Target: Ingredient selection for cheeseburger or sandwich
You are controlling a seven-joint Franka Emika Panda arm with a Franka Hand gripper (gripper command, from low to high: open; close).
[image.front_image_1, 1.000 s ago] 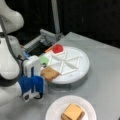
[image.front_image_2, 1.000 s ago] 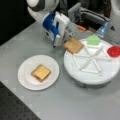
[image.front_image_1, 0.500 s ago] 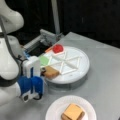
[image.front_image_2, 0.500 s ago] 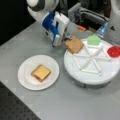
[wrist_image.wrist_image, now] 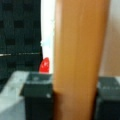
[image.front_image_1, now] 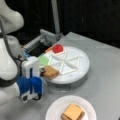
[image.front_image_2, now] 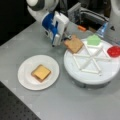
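The blue-and-white robot gripper [image.front_image_1: 43, 73] is clamped on a tan-brown square bread slice [image.front_image_1: 51, 72] at the rim of the round white divided tray [image.front_image_1: 83, 63] — in the wrist view the slice [wrist_image.wrist_image: 77, 60] fills the middle of the frame, pressed between the two dark fingers [wrist_image.wrist_image: 37, 97] on either side. In both front views the bread sits over one wedge compartment at the tray's edge, on the side nearest the gripper [image.front_image_2: 67, 38]; whether it rests on the tray floor or is lifted just clear of it cannot be told. The slice [image.front_image_2: 74, 44] looks roughly level.

Next to that compartment lies a green leaf-like toy piece [image.front_image_1: 44, 60], and one compartment further on a red round disc [image.front_image_1: 58, 48]. The same two show in a front view, green [image.front_image_2: 94, 40] and red [image.front_image_2: 114, 51], both well apart from the gripper. The remaining wedges of the tray [image.front_image_2: 75, 75] show only their white raised dividers.

A white paper plate [image.front_image_2: 25, 80] stands on the grey tabletop [image.front_image_2: 62, 105] beside the tray — on it a small stack with a yellow cheese square [image.front_image_2: 41, 72] on top of a brown layer whose edge shows beneath it. In a front view the same plate [image.front_image_1: 53, 110] and cheese-topped stack [image.front_image_1: 73, 112] lie near the bottom edge.
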